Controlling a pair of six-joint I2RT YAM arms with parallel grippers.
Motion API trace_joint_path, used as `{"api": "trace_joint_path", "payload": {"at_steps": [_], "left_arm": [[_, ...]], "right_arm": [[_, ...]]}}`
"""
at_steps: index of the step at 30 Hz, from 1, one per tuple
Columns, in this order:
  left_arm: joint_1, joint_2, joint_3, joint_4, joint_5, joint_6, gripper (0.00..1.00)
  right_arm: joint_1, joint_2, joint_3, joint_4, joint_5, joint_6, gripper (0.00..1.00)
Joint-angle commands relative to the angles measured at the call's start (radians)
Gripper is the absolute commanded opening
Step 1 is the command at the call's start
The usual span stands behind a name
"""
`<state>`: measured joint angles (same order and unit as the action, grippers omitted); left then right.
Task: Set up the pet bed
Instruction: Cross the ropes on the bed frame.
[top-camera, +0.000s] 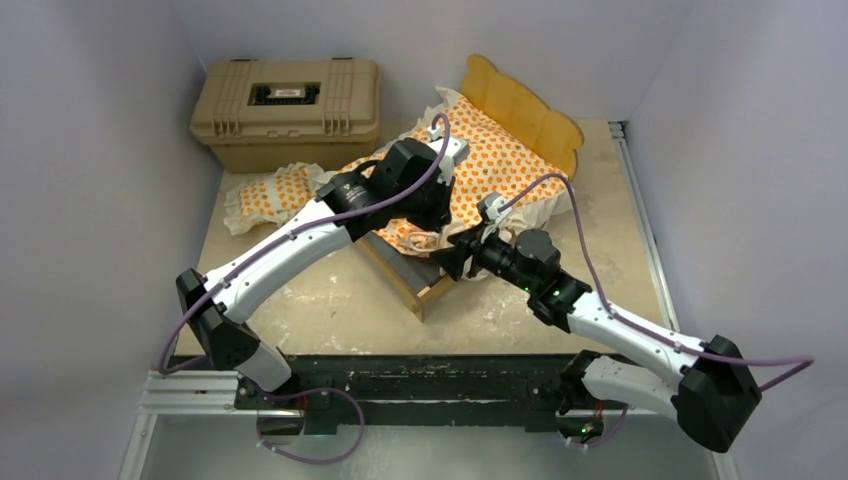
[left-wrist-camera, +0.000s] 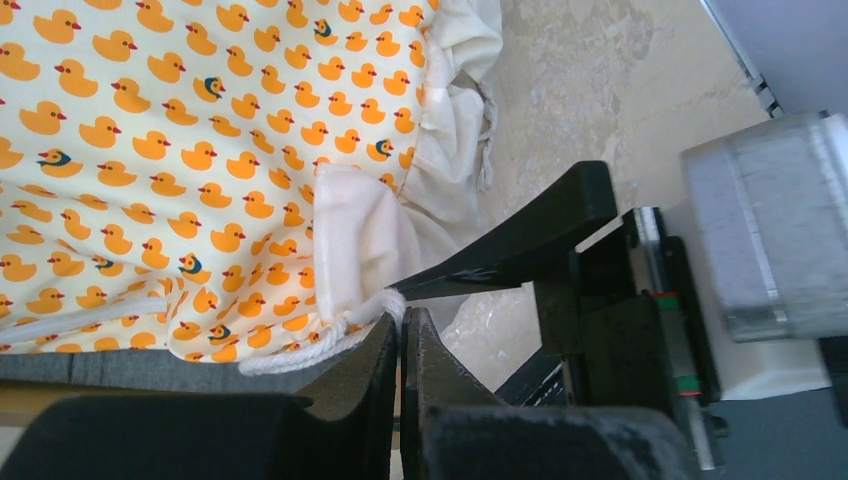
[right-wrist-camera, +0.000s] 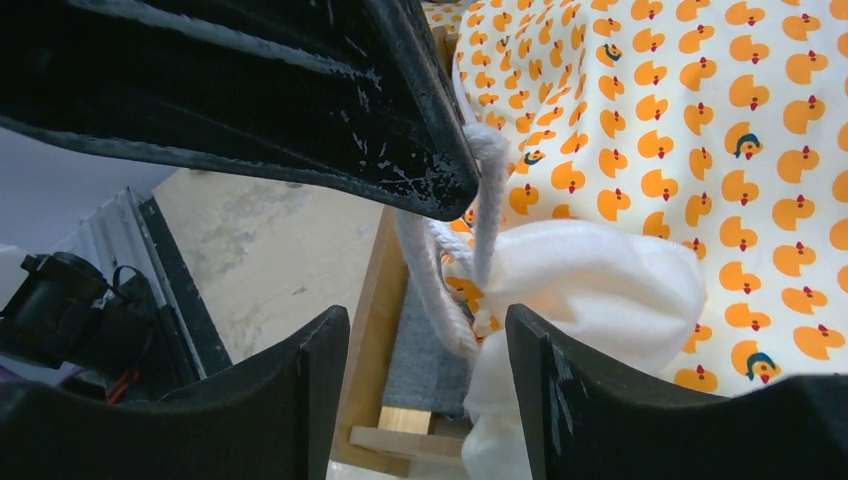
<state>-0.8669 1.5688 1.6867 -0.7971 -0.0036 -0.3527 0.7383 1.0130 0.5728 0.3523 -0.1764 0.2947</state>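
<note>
Light-wood pet bed frame (top-camera: 525, 115) w/ scalloped headboard and grey base sits skewed mid-table, headboard toward far R, foot corner toward the arms. Orange-duck-print mattress cushion (top-camera: 495, 165) w/ white ruffle lies on top of it, rumpled, its near end bunched at the foot. The ruffle spills over the R side onto the beige table (top-camera: 610, 260). Small matching pillow (top-camera: 268, 195) lies on the table L of the frame, just in front of the tan plastic hard case (top-camera: 290, 105) at far L.

L gripper (left-wrist-camera: 400, 318): jaws pressed together, tip pinching a white twisted cord (right-wrist-camera: 485, 200) at the cushion's near corner. R gripper (right-wrist-camera: 425, 325) meets it tip to tip, jaws apart, holding nothing. The cord and a wad of white ruffle hang btw its fingers (right-wrist-camera: 320, 380), just above the frame's wooden edge.
</note>
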Motion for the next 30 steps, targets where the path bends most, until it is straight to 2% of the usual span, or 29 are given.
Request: {"api": "trace_joint_path", "payload": {"at_steps": [1, 2, 4, 5, 8, 9, 11, 15, 18, 21, 26, 30], "left_arm": [[0.013, -0.029, -0.022, 0.084, 0.035, -0.027, 0.0], [0.013, -0.031, -0.027, 0.09, 0.039, -0.028, 0.0], [0.017, -0.036, -0.036, 0.1, 0.04, -0.031, 0.0], [0.02, -0.037, -0.04, 0.102, 0.037, -0.031, 0.0], [0.029, -0.057, -0.065, 0.118, 0.015, -0.035, 0.0], [0.033, -0.068, -0.077, 0.125, 0.008, -0.037, 0.0], [0.042, -0.093, -0.107, 0.145, -0.031, -0.039, 0.1], [0.045, -0.171, -0.193, 0.226, -0.096, -0.036, 0.38], [0.046, -0.247, -0.265, 0.287, -0.135, -0.025, 0.51], [0.046, -0.341, -0.348, 0.326, -0.188, -0.013, 0.58], [0.046, -0.454, -0.455, 0.304, -0.258, -0.014, 0.59], [0.046, -0.525, -0.552, 0.303, -0.256, -0.03, 0.61]], "right_arm": [[-0.001, 0.069, -0.005, 0.202, -0.025, -0.014, 0.61], [-0.001, 0.087, -0.005, 0.211, -0.029, -0.013, 0.59], [-0.001, 0.105, -0.005, 0.217, -0.031, -0.009, 0.48], [-0.001, 0.106, -0.005, 0.213, -0.033, -0.007, 0.4], [-0.001, 0.074, 0.027, 0.142, -0.04, -0.006, 0.05], [-0.001, 0.055, 0.044, 0.109, -0.039, -0.004, 0.0], [-0.001, 0.014, 0.085, 0.018, -0.041, -0.002, 0.0], [-0.002, -0.025, 0.185, -0.13, -0.069, 0.023, 0.0], [-0.002, -0.02, 0.261, -0.207, -0.064, 0.042, 0.0], [-0.002, 0.024, 0.369, -0.302, -0.06, 0.062, 0.0], [-0.005, 0.095, 0.567, -0.477, -0.03, 0.068, 0.0], [-0.01, 0.14, 0.716, -0.627, 0.003, 0.041, 0.0]]}}
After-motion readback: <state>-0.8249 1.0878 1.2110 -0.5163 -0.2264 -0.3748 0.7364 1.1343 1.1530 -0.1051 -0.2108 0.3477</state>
